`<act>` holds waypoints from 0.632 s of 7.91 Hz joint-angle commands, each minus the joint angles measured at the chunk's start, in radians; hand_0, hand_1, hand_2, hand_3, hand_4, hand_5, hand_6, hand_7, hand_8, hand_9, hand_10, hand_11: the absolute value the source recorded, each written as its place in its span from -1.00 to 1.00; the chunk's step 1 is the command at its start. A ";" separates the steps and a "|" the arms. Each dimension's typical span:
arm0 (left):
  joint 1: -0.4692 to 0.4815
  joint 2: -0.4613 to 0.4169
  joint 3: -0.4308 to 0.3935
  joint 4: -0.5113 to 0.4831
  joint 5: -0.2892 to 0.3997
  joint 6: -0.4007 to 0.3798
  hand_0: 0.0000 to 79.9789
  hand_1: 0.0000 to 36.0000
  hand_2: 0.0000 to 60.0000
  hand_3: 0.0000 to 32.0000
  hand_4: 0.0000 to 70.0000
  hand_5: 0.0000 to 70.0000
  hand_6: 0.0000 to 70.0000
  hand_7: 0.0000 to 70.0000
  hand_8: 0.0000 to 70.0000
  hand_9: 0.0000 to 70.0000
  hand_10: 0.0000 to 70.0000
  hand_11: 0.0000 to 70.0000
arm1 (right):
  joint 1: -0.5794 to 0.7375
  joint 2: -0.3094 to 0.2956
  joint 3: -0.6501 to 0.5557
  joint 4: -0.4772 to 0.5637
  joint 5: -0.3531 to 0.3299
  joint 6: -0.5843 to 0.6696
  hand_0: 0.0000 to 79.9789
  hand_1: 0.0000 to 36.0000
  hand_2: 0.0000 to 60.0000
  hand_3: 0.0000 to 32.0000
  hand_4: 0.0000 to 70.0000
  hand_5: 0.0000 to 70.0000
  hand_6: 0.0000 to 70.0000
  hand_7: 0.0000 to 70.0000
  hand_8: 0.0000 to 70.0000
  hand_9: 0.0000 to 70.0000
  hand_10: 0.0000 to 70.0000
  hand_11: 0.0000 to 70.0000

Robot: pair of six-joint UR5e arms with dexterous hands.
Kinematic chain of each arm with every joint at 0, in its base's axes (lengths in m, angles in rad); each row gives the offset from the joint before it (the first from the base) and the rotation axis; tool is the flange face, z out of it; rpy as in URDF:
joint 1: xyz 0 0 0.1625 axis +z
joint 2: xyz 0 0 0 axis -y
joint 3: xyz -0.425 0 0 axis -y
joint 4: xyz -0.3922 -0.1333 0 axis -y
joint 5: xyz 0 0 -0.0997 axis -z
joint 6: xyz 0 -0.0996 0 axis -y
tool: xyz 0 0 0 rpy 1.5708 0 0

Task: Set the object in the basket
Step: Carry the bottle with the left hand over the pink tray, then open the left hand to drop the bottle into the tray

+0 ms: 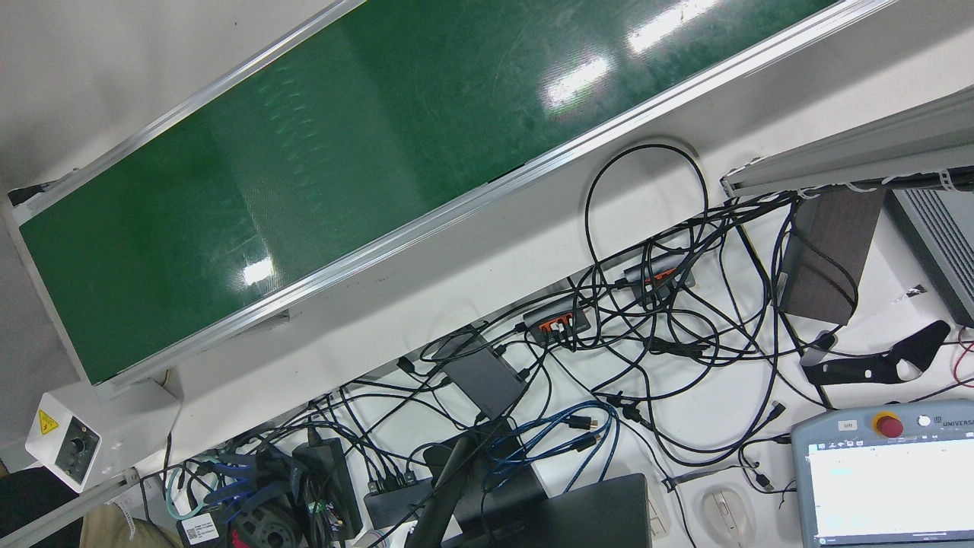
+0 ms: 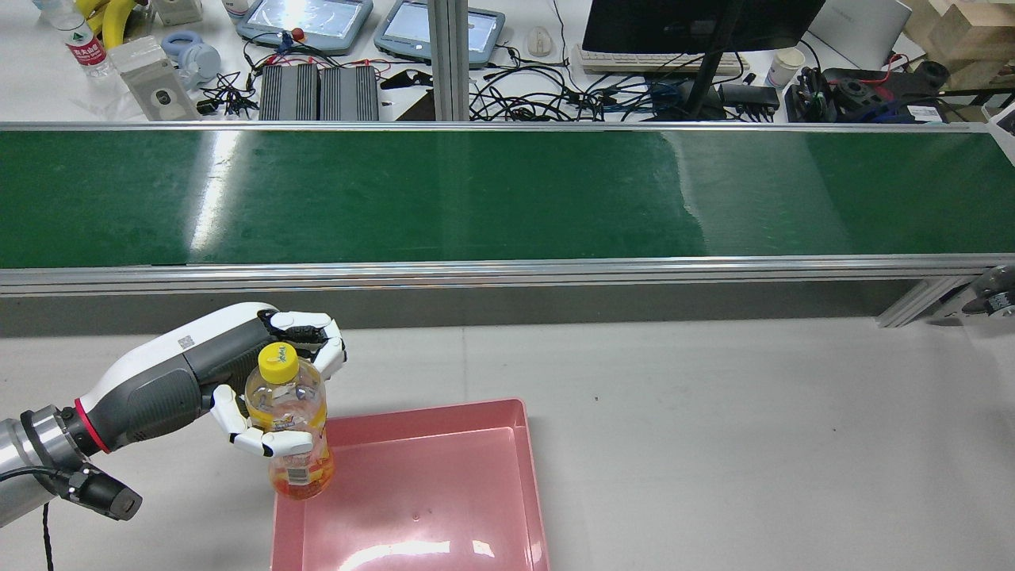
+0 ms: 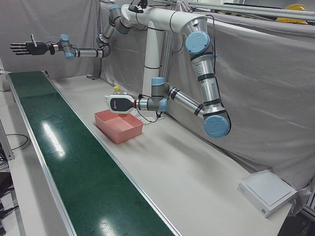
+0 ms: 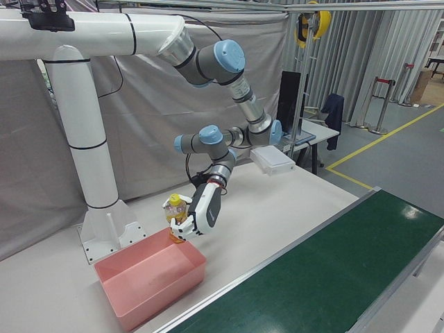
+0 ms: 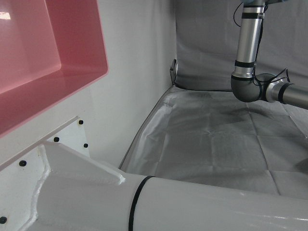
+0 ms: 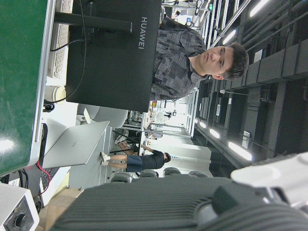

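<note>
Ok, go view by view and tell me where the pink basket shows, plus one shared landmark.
Front view: not in it.
Rear view: pink basket bottom centre.
Left-front view: centre-left.
Right-front view: lower left.
Left hand view: top left corner.
Right hand view: not in it.
Landmark: the green conveyor belt beside it.

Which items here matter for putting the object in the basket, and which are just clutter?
Job:
- bottle, yellow cap, held by the left robot hand
- pink basket

Lying about:
- green conveyor belt
- monitor, cables, teach pendants on the far desk
- right robot hand, raised, open
</note>
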 commanded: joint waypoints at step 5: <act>0.055 0.073 0.007 -0.094 0.002 -0.001 0.22 -1.00 -1.00 -0.79 -0.89 -0.99 -1.00 -1.00 -1.00 -1.00 -0.98 -0.95 | 0.000 0.000 -0.001 0.000 0.000 0.000 -1.00 -1.00 -1.00 -1.00 -1.00 -1.00 -1.00 -1.00 -1.00 -1.00 -1.00 -1.00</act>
